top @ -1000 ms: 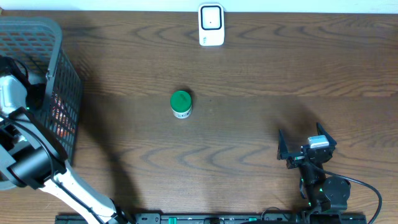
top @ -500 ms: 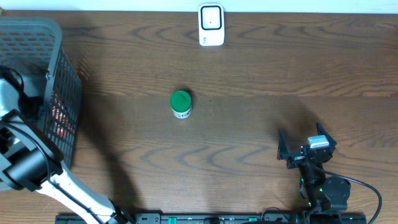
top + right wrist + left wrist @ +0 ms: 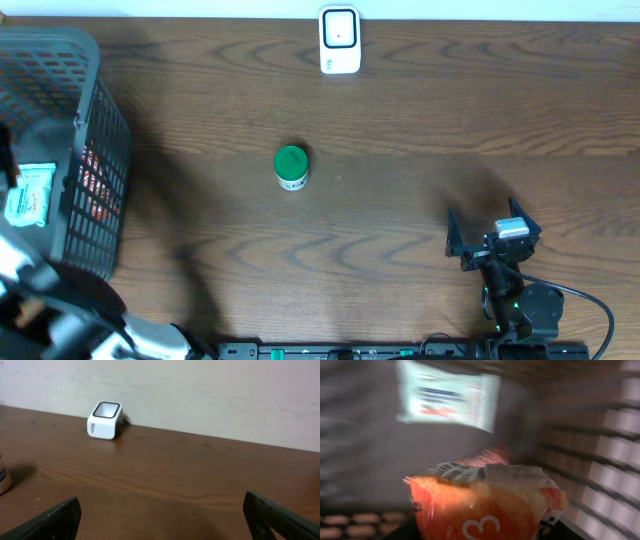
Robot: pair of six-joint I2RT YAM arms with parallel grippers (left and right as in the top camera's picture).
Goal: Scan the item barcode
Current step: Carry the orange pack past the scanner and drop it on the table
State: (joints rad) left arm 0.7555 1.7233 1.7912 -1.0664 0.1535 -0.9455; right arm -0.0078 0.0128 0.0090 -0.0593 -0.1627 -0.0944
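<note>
Orange packet (image 3: 485,505), crinkled foil with white print, blurred: inside the basket (image 3: 100,95), raised close to the left wrist camera. Left pincer (image 3: 485,532): dark finger edges show at both lower corners of that view, flanking the packet; it appears pinched between them, though the blur hides the contact itself.

White packet (image 3: 447,397), blue and red print: lying on the basket floor beyond the orange one, apart from it. From overhead it shows pale blue-white near the left edge.

Grey mesh basket: at the left end of the tabletop (image 3: 400,120). Something red shows through its right wall.

White barcode scanner (image 3: 340,40): upright at the far edge of the tabletop, near the middle, well apart from the basket.

Green-lidded jar (image 3: 291,167): upright near the centre of the tabletop, between scanner and near edge, touching nothing.

Right pincer (image 3: 490,232): held well above the near right of the tabletop, jaws spread wide, nothing between them, facing the scanner.
</note>
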